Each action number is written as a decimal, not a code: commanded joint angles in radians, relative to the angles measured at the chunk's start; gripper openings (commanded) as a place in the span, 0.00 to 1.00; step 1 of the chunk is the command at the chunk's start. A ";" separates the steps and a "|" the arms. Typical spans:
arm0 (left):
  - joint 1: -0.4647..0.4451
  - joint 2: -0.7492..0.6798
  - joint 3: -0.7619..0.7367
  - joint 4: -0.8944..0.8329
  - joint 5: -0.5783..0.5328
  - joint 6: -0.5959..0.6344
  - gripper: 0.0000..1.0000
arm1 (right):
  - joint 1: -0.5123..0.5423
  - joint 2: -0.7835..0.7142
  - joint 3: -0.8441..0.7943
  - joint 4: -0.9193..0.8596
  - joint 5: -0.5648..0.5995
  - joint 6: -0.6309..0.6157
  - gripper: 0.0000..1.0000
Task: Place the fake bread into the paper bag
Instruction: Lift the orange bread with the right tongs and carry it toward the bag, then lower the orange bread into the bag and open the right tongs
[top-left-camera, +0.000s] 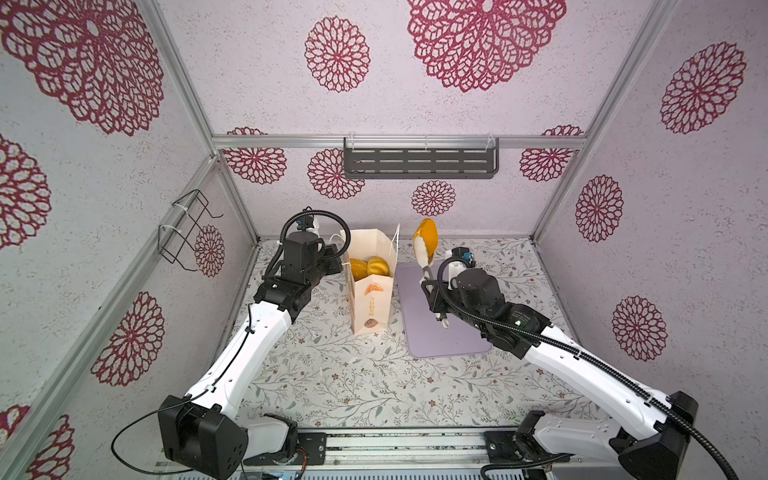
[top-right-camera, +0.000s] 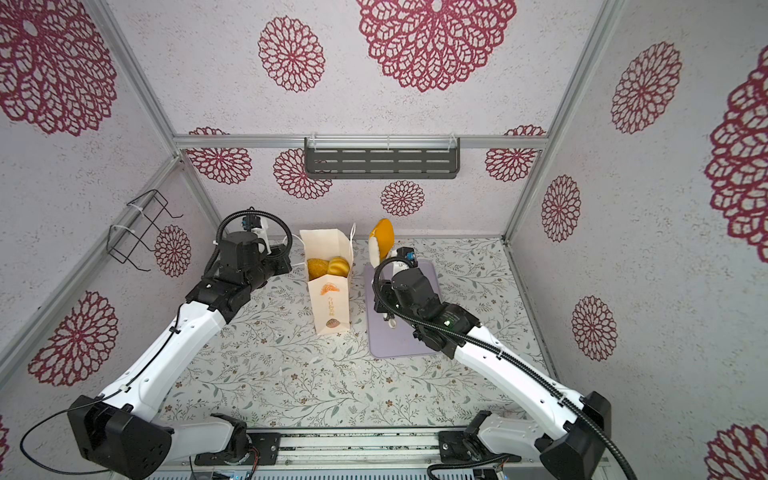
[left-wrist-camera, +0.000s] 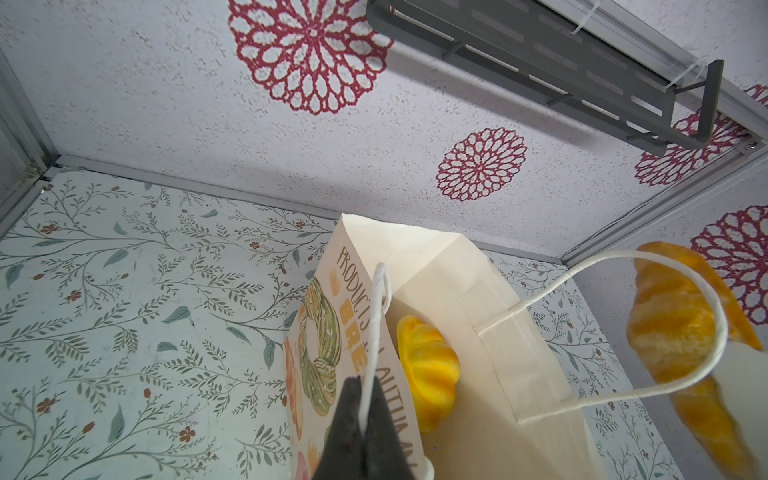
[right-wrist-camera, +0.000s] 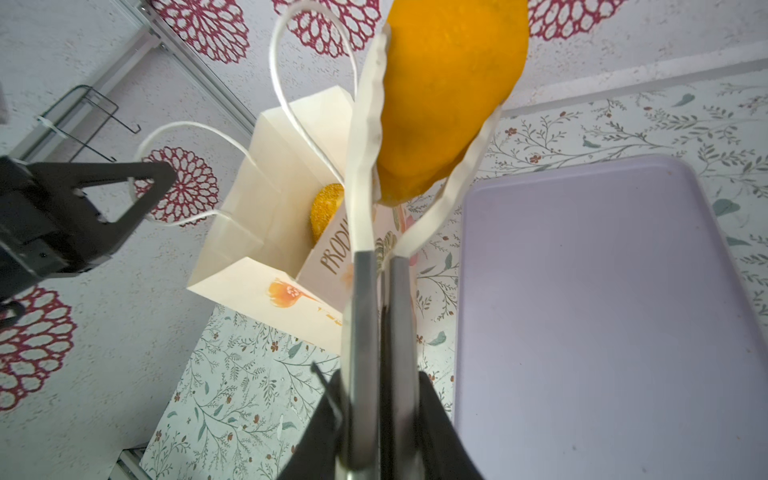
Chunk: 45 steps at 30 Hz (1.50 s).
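Fake bread loaf (top-left-camera: 430, 236) is hanging in tongs (right-wrist-camera: 362, 291) just right of paper bag (top-left-camera: 372, 297), mid-frame. Right gripper (top-left-camera: 433, 297) is clamping tongs; left gripper (left-wrist-camera: 362, 415) is pinching cord handle (left-wrist-camera: 375, 316).

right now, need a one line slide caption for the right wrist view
Tongs in the right gripper hold an orange loaf aloft beside the open paper bag, lilac tray alongside.
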<state>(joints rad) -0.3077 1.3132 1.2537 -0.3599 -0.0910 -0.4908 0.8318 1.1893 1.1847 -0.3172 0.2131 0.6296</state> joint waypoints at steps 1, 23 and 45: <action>-0.006 -0.022 -0.008 0.015 0.006 0.002 0.00 | 0.033 -0.015 0.090 0.039 0.073 -0.071 0.00; -0.007 -0.028 -0.007 0.015 0.005 0.003 0.00 | 0.164 0.152 0.367 0.010 0.110 -0.226 0.00; -0.006 -0.028 -0.007 0.014 0.000 0.007 0.00 | 0.203 0.280 0.411 -0.033 0.073 -0.226 0.00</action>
<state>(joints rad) -0.3077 1.3071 1.2537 -0.3599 -0.0914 -0.4904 1.0283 1.4841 1.5356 -0.3782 0.2752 0.4259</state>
